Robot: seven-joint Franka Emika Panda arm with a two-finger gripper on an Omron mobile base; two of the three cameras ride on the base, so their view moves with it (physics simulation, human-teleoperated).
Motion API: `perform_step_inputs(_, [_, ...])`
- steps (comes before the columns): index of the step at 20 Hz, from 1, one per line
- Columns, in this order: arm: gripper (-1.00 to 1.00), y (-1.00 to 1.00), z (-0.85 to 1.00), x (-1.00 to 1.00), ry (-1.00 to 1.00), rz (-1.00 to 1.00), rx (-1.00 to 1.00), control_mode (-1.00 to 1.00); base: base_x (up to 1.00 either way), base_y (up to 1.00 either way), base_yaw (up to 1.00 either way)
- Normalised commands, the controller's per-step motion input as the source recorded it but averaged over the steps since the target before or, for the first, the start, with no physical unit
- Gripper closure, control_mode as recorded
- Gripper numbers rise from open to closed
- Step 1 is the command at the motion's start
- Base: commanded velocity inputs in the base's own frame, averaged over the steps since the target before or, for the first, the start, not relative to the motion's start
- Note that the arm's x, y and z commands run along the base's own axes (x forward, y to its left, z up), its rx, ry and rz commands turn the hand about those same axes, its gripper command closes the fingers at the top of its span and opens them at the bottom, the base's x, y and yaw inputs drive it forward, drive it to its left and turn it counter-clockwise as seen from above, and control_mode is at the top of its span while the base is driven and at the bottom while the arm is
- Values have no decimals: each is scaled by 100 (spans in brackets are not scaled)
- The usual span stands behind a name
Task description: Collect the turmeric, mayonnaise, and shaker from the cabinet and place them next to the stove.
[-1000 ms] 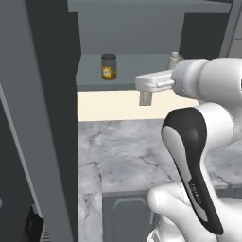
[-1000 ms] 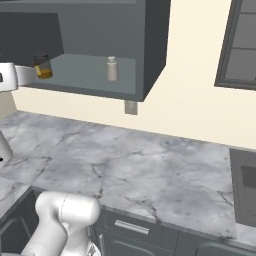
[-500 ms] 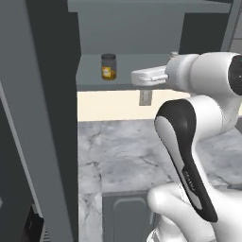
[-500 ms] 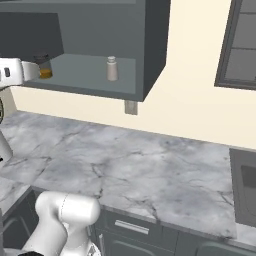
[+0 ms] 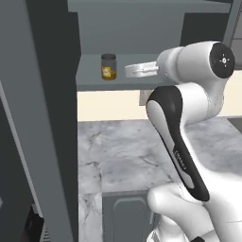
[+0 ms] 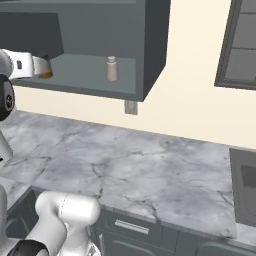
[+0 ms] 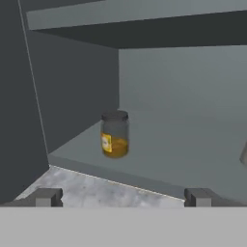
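- Gripper (image 7: 120, 197) is closing in on the cabinet (image 5: 52, 94), its two dark tips spread wide apart at the bottom of the hand view with nothing between them.
- Over the last second the hand has swung leftward in the left base view, from the middle right of the frame toward upper centre, and now its white end sits just beside the turmeric jar (image 5: 108, 66).
- Seen from the hand, that jar (image 7: 115, 134) stands upright on the grey shelf (image 7: 193, 154), left of centre in the frame, ahead of the tips and not yet between them.
- From the right base view, the hand's white end covers most of the jar at the left edge, with just a sliver of amber showing.
- Shaker (image 6: 112, 69) stands upright on the same shelf, upper centre of that frame, well apart from the hand and untouched.
- Mayonnaise: I can't pick it out here.
- Stove (image 6: 245, 185) peeks in at the right edge, far across the marble counter (image 6: 150, 170).
- My read: turmeric is the first pick, the approach is nearly lined up, and a short push forward plus a small shift toward the jar should bracket it. None of the three items has been moved yet.
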Motion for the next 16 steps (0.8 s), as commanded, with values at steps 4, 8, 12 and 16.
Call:
perform_step_inputs(4, [-100, 0, 0, 21, 6, 0, 0, -100, 0, 0, 0])
perform_step_inputs(8, [-100, 0, 0, 21, 6, 0, 0, -100, 0, 0, 0])
perform_step_inputs(12, [-100, 1, 0, 22, 4, 0, 0, -100, 0, 0, 0])
perform_step_inputs(16, [-100, 8, 1, 20, 0, 0, 0, -100, 0, 0, 0])
